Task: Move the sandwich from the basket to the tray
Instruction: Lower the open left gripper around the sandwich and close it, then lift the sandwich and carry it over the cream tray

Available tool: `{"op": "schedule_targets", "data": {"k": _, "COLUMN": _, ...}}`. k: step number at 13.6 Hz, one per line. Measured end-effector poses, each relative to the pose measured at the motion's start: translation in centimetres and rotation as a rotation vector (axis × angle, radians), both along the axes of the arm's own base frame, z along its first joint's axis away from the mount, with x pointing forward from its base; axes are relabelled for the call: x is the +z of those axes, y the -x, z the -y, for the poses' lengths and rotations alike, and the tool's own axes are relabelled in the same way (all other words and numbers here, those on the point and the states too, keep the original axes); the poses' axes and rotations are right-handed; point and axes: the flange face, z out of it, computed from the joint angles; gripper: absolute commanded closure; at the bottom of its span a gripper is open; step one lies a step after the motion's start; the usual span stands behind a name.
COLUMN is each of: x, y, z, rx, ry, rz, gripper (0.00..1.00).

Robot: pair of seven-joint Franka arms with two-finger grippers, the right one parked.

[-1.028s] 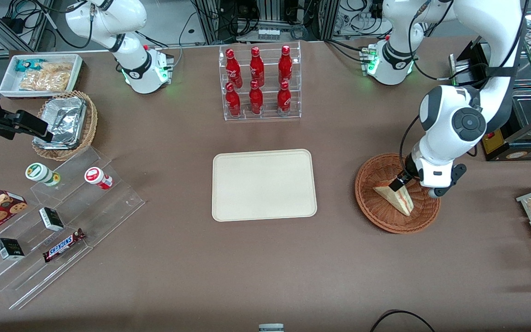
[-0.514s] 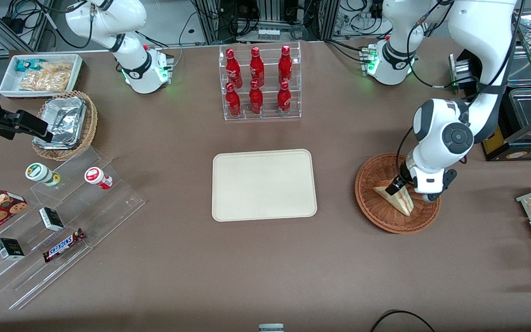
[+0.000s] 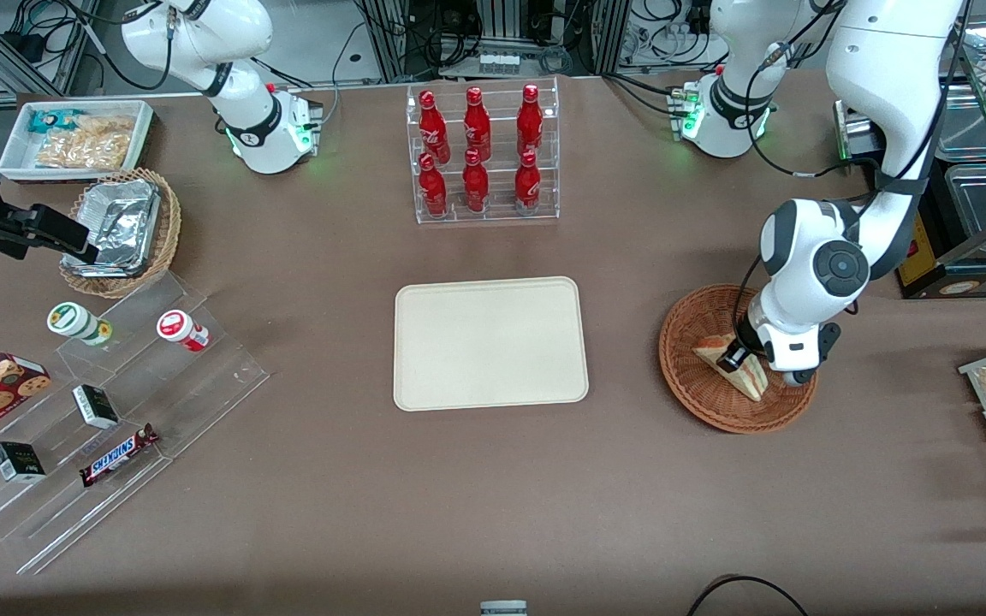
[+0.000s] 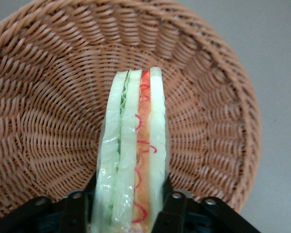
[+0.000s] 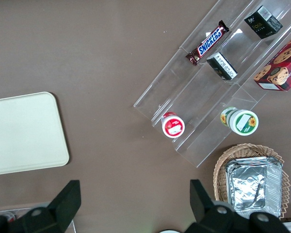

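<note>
Brown surface (image 3: 330, 479) carries the tray (image 3: 490, 342) at center and the basket (image 3: 690, 376) toward the working arm's end. Gripper (image 3: 734, 358) sits down in the basket, fingers (image 4: 170, 206) clamped on both faces of the sandwich (image 4: 133, 160), which stands on edge inside. Tray well apart.
</note>
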Motion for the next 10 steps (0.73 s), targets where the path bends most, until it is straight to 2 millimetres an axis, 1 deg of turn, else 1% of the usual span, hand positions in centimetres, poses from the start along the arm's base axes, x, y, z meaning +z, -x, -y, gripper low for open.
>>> {"op": "schedule_targets", "data": {"k": 2, "x": 0.9, "y": -0.3, "z": 0.0, "rx": 0.0, "ry": -0.003, "rz": -0.014, "gripper": 0.94}}
{"op": "schedule_targets", "data": {"k": 3, "x": 2.0, "y": -0.5, "z": 0.1, "rx": -0.001, "ry": -0.008, "rz": -0.035, "gripper": 0.94}}
{"op": "schedule_targets", "data": {"k": 4, "x": 3.8, "y": -0.9, "z": 0.2, "rx": -0.006, "ry": -0.015, "rz": -0.06, "gripper": 0.94}}
{"op": "schedule_targets", "data": {"k": 5, "x": 6.3, "y": -1.2, "z": 0.8, "rx": -0.023, "ry": -0.027, "rz": -0.084, "gripper": 0.94}}
{"op": "schedule_targets", "data": {"k": 6, "x": 9.3, "y": -1.5, "z": 2.4, "rx": -0.057, "ry": -0.039, "rz": -0.091, "gripper": 0.94}}
{"op": "schedule_targets", "data": {"k": 7, "x": 12.3, "y": -1.6, "z": 4.9, "rx": -0.101, "ry": -0.046, "rz": -0.091, "gripper": 0.94}}
{"op": "schedule_targets", "data": {"k": 8, "x": 14.9, "y": -1.3, "z": 8.2, "rx": -0.151, "ry": -0.052, "rz": -0.1, "gripper": 0.94}}
{"op": "schedule_targets", "data": {"k": 9, "x": 16.7, "y": -0.6, "z": 11.5, "rx": -0.199, "ry": -0.057, "rz": -0.105, "gripper": 0.94}}
{"op": "schedule_targets", "data": {"k": 10, "x": 17.8, "y": 0.2, "z": 14.8, "rx": -0.247, "ry": -0.057, "rz": -0.098, "gripper": 0.93}}
